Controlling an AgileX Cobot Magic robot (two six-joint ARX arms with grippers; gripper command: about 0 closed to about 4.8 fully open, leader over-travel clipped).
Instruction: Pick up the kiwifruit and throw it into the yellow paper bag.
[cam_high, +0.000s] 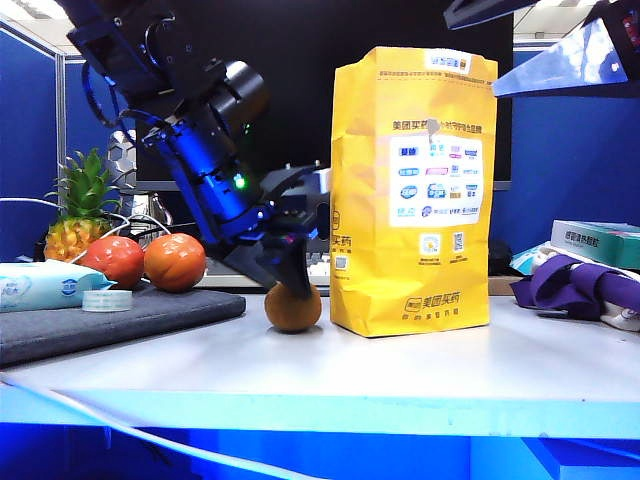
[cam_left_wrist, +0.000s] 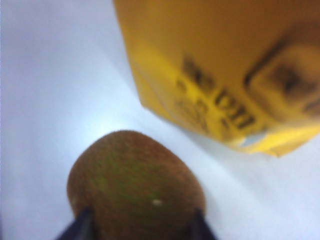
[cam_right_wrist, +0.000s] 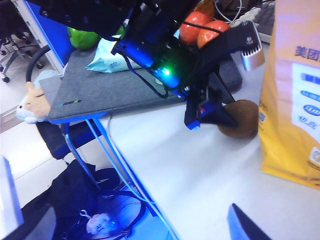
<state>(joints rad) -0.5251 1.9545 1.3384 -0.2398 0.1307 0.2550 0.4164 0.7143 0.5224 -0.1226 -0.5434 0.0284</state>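
Two tomatoes (cam_high: 147, 261) and a pineapple (cam_high: 80, 207) are sitting on a grey mat (cam_high: 110, 318) left of the kiwifruit (cam_high: 293, 306), which is resting on the white desk (cam_high: 420, 375) just beside the yellow paper bag (cam_high: 413, 190). The left claw (cam_high: 292, 283) is reaching steeply down, its fingers (cam_left_wrist: 80, 227) pressing both sides of the kiwifruit. The right claw (cam_right_wrist: 245, 222) is hovering high, mostly out of frame, and is wide open.

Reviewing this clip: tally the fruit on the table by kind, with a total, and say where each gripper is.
kiwifruit: 1, left gripper closed around it, beside the yellow paper bag
tomatoes: 2
pineapple: 1
Total: 4
right gripper: raised off the table; jaws wide open.
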